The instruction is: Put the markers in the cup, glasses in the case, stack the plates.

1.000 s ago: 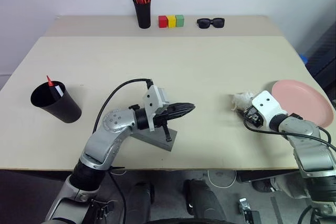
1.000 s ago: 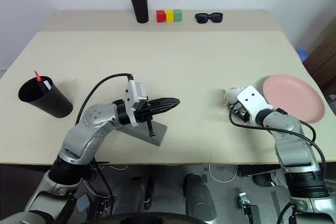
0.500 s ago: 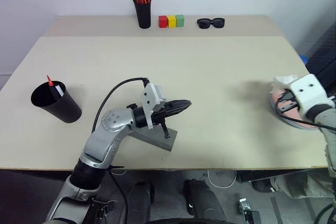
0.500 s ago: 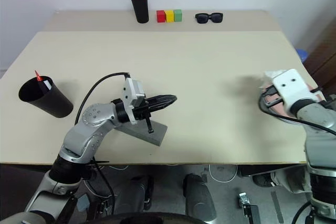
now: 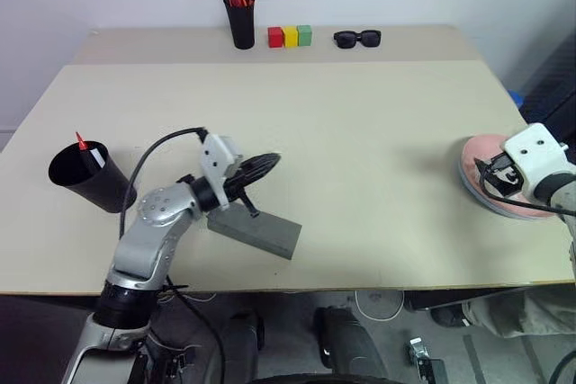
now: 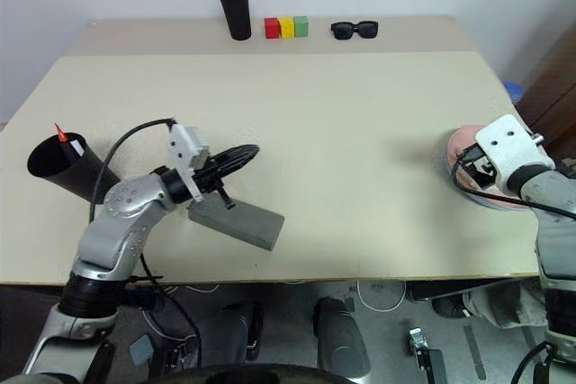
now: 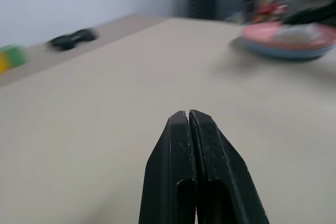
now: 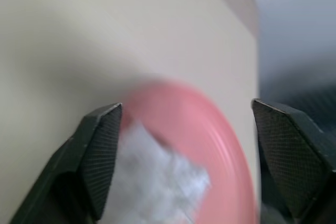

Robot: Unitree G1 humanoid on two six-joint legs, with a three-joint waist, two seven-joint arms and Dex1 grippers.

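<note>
Since a second ago my right gripper (image 8: pixel 184 166) has swung from mid-desk out to the right edge, carrying the crumpled white wad (image 8: pixel 157 182) with it; its fingers now stand wide apart over the round pink plastic plate (image 5: pixel 481 188), and the wad lies on that plate. Left gripper (image 5: pixel 256 168) has pulled back toward the left side without the grey rectangular hard-shell case (image 5: pixel 255 231), which stayed put near the front edge, lid down. Left fingers are pressed together; nothing shows at the tip, and the black glasses still lie at the back of the desk. Wide black tapered cup (image 5: pixel 85 177) is at the left edge with the red marker (image 5: pixel 82 142) and a white one already inside, so the markers look done. A light blue rim shows under the pink plate in the left wrist view, so stacking looks done too. Glasses step is still to do; next I need the case opened and the frames laid inside.
</note>
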